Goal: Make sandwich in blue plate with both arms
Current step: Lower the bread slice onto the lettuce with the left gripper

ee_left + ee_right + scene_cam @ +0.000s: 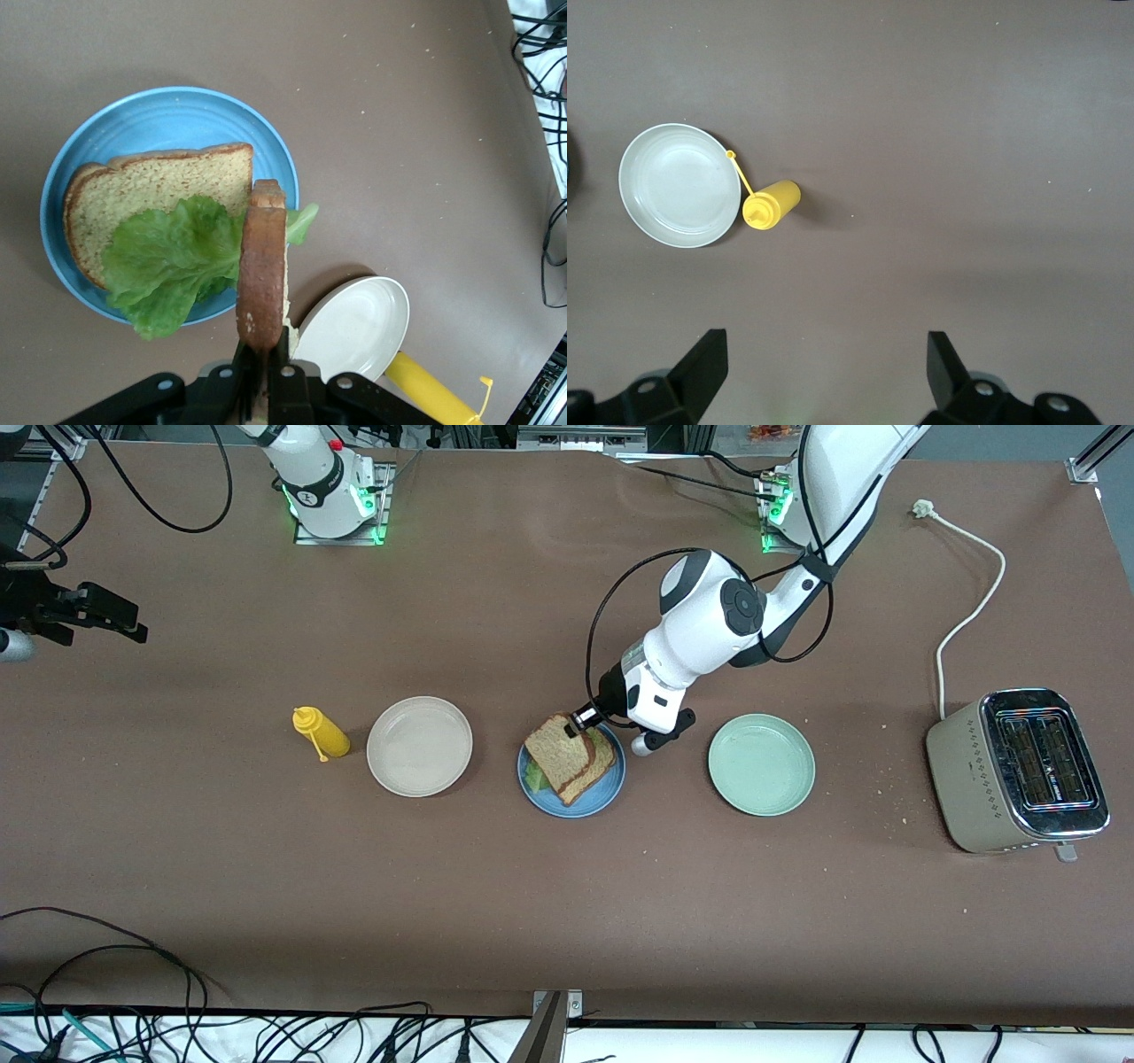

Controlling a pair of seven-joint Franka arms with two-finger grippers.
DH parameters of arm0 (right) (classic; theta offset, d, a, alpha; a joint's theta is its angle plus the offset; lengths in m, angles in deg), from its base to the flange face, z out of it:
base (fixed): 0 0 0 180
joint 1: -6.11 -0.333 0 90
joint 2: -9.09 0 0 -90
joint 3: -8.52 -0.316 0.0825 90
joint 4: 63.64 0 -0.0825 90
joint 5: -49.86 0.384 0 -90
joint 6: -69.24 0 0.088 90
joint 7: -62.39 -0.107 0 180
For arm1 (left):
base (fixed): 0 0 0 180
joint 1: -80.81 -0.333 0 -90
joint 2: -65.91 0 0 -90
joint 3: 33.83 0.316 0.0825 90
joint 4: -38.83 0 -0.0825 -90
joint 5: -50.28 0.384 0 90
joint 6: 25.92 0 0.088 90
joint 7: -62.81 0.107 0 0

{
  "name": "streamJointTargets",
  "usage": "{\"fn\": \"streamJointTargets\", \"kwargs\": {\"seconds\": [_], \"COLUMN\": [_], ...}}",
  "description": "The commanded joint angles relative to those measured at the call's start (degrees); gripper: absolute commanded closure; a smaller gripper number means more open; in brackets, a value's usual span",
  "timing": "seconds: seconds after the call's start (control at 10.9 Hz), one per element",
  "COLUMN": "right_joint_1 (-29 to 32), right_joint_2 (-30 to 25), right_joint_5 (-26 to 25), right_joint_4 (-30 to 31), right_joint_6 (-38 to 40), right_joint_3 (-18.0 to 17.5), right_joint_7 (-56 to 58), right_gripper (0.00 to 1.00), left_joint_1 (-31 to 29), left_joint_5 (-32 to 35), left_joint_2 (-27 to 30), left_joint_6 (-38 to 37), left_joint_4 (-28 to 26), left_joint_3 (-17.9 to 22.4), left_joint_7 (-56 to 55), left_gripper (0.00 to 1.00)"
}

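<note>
At the centre of the front view, the blue plate point(571, 802) holds a slice of toast point(151, 190) with a lettuce leaf point(173, 261) laid over it. The left gripper point(580, 723) hangs over the plate's upper edge, its fingers pinching a second slice point(558, 751) by the crust, held on edge above the lettuce. Toast is light and stiff but crumbles, so an edge pinch suits it; lettuce is limp and slides easily. A beige plate point(419, 746) and a yellow bottle point(321, 732) sit left of centre. A green plate point(761, 764) sits right of centre, and a toaster point(1019, 769) at the right edge. The right gripper point(824, 367) waits high over bare table near the bottle, its fingers spread wide and empty.
</note>
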Motion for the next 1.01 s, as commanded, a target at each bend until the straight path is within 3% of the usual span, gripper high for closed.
{"fn": "streamJointTargets", "kwargs": {"seconds": [0.0, 0.27, 0.73, 0.91], "right_joint_1": [0.25, 0.25, 0.25, 0.25], "right_joint_2": [0.56, 0.65, 0.73, 0.73], "right_joint_5": [-0.97, -0.98, -0.45, -0.45], "right_joint_4": [-1.29, -1.55, -1.55, -1.55], "right_joint_6": [0.36, 0.36, 0.62, 0.62], "right_joint_3": [-0.41, -0.41, -0.41, -0.41], "right_joint_7": [-0.95, -0.95, -0.42, -0.59], "right_gripper": [0.00, 0.00, 0.00, 0.00], "left_joint_1": [2.73, 5.71, 5.11, 3.27], "left_joint_5": [1.92, 2.01, 1.92, 2.01], "left_joint_2": [-2.39, -3.62, -4.33, -3.89], "left_joint_6": [0.44, 2.02, 0.89, -5.33], "left_joint_4": [2.41, 2.50, 1.54, 1.44], "left_joint_3": [2.33, 5.84, 6.38, 6.38], "left_joint_7": [-1.83, -1.83, -1.74, -1.74], "left_gripper": [1.00, 1.00, 1.00, 1.00]}}
